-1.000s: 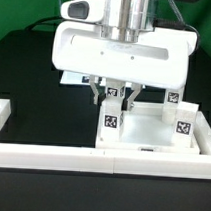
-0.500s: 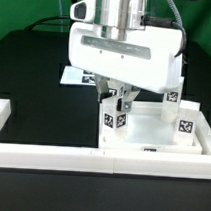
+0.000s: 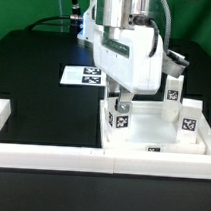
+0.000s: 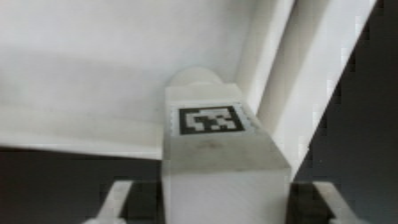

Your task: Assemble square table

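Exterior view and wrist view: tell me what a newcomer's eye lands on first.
The big white gripper fills the upper middle of the exterior view, its fingers down around a tagged white leg standing at a corner of the square tabletop. Two more tagged legs stand on the tabletop's right side. In the wrist view that leg fills the middle, tag facing the camera.

the exterior view is evenly and brightly lit; the white table top [image 3: 152, 131] is nearly washed out against the black table [image 3: 43, 110], with soft shadows. the wrist view is dimmer and blurred, the leg [image 4: 214, 140] close up and soft-edged.
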`<state>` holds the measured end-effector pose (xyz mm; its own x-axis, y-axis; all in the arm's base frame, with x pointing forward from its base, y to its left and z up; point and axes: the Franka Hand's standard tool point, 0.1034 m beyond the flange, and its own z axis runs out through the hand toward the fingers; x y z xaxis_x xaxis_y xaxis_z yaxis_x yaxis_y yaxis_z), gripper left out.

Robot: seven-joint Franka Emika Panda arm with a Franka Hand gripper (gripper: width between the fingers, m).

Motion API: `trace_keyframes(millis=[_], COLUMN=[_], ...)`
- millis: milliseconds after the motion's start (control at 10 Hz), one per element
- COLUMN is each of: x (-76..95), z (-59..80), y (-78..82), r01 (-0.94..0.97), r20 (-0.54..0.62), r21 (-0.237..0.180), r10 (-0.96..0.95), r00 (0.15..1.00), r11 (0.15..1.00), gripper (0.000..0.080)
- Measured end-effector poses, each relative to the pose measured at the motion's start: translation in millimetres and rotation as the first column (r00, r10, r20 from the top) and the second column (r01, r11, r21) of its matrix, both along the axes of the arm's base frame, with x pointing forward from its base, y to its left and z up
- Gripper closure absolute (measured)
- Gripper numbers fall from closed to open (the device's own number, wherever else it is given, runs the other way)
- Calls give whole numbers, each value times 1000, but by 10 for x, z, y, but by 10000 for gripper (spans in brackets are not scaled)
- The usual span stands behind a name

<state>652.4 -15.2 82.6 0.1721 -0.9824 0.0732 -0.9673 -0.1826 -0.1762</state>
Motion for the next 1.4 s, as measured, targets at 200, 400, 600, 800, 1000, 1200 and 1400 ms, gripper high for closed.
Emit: trace_keyframes(millis=[200, 400, 600, 800, 1000, 1200, 1400], x=[0, 1, -1, -2, -4, -10, -10], z=[2, 2, 0, -5, -8, -17, -18], y=[2, 4, 12, 34, 42, 71, 71], r01=[28, 6, -73, -275, -447, -591, -742], r20=[1, 1, -4, -20, -39, -63, -99], r21=[5, 1, -14, -50, -80, -103, -127], r10=[-28, -6, 73, 274, 445, 587, 736], r00=[1000, 1000, 997, 961, 894, 807, 670], r11=[1000, 1000, 997, 960, 891, 800, 658], gripper=[507, 479, 300, 182, 160, 151, 151])
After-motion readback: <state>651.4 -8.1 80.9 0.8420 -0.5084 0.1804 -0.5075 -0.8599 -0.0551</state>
